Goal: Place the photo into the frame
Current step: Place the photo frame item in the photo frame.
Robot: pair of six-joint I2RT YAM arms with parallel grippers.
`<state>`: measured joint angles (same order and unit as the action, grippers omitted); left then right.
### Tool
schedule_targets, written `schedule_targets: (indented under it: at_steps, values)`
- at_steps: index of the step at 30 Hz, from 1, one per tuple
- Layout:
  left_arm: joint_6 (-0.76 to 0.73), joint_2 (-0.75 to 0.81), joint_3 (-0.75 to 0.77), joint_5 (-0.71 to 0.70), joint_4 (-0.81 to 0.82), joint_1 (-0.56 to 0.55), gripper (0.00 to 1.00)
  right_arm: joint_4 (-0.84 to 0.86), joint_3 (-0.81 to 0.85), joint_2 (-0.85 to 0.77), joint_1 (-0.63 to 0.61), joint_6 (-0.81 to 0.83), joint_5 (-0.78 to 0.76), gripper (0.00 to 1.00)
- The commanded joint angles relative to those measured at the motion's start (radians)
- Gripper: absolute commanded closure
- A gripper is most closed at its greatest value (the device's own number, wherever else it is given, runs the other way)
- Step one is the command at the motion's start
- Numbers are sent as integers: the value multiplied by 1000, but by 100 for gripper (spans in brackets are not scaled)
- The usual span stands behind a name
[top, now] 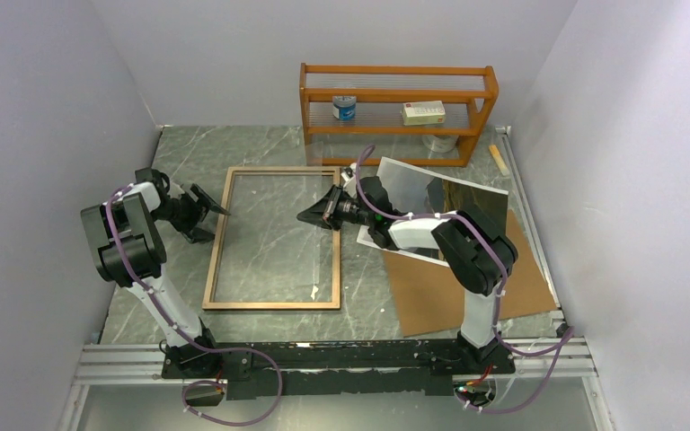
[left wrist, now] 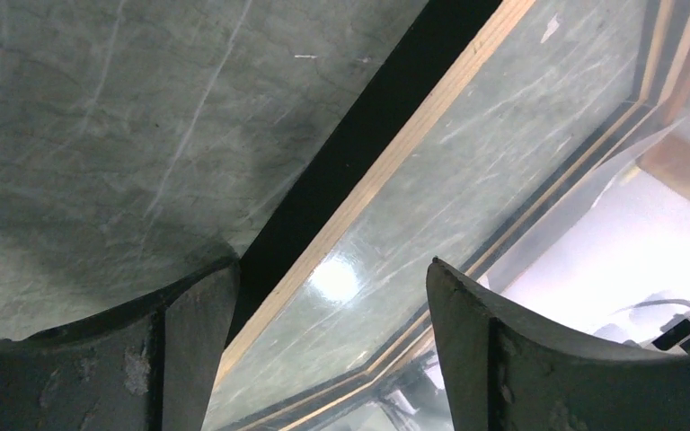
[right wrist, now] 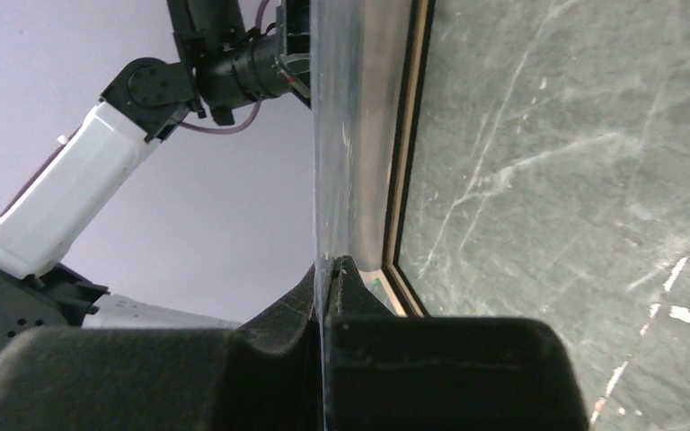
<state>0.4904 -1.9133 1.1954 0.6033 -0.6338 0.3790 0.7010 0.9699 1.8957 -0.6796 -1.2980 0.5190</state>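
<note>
Wooden rectangular picture frame (top: 274, 303) lying on marble worktop (top: 189, 148). Jaws of left end effector (left wrist: 332, 269) apart, straddling left rail. The right end effector (right wrist: 331, 265) is pinched together by right rail. Glossy photo (top: 411, 184) sits outside frame, on brown cardboard sheet (top: 422, 301) to its right.

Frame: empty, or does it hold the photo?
Empty: in the top view the frame lies flat and the marbled table shows through its opening.

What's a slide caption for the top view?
Frame wood side up on the table, left gripper open at its left rail, right gripper shut at its right.
</note>
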Motion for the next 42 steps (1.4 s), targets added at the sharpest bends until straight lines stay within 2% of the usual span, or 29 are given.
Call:
schedule_targets:
  at_steps: [1,16,23,31,37,42]
  values:
    - [-43,-46,-41,-75,-42,-11,17,-41,0,-25,-3,69,-19,100]
    - [-70,-73,-68,-117,-38,-10,19,-41,3,46,19,113,17,100]
    - [-69,-73,-67,-114,-39,-9,20,68,-14,54,20,45,59,100]
    - [-66,-78,-64,-105,-37,-9,27,185,1,33,19,-43,95,100]
    - [-65,-81,-60,-102,-38,-9,28,136,0,67,19,-40,87,100]
    - [-65,-82,-56,-102,-39,-10,29,7,0,72,20,-1,67,100]
